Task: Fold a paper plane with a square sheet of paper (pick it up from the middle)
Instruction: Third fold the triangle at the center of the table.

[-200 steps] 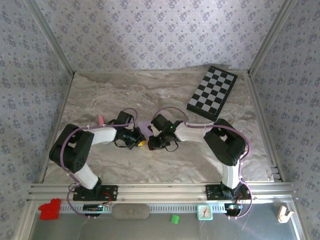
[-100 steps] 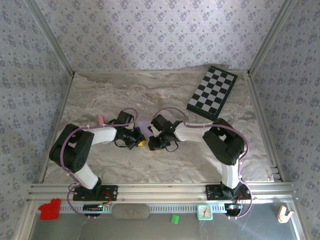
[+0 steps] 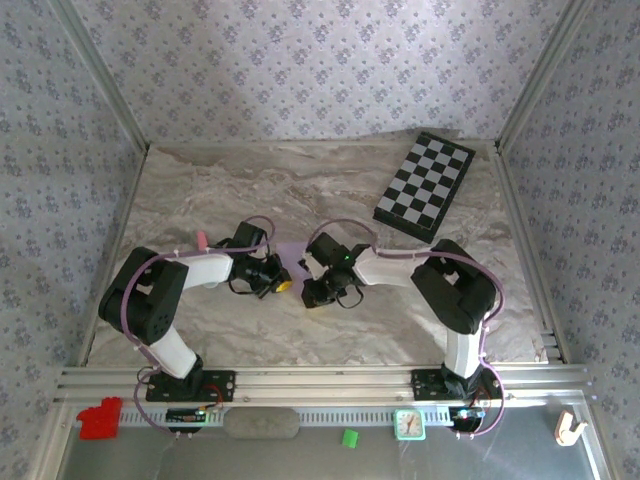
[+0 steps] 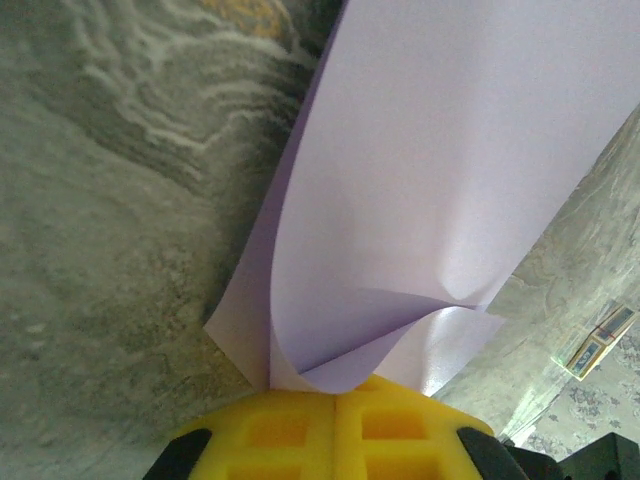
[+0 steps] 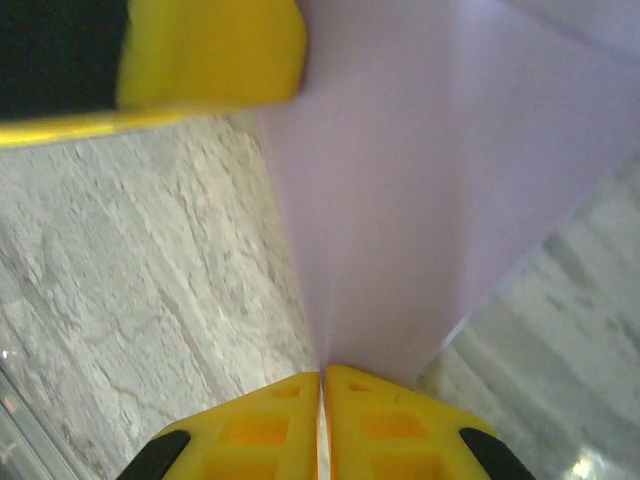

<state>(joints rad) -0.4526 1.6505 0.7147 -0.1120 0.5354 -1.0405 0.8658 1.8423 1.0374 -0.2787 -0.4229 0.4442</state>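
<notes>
Light in here is soft and even, coming from overhead. From the top camera the marble worktop (image 3: 300,330) looks pale and a bit washed out toward the back, with only faint smudgy shadows under the arms.

Left wrist cam is pretty sharp. The lilac sheet of paper (image 4: 430,180) glows bright, with a small hot glare spot where it curls near the left claw (image 4: 335,430). The worktop left of it sits in dull shadow, and the far lower-right corner goes blurry.

Right wrist cam is soft all over: paper smeared, the yellow pad (image 5: 200,50) at top left out of focus, right claw (image 5: 322,420) fuzzy too.
</notes>
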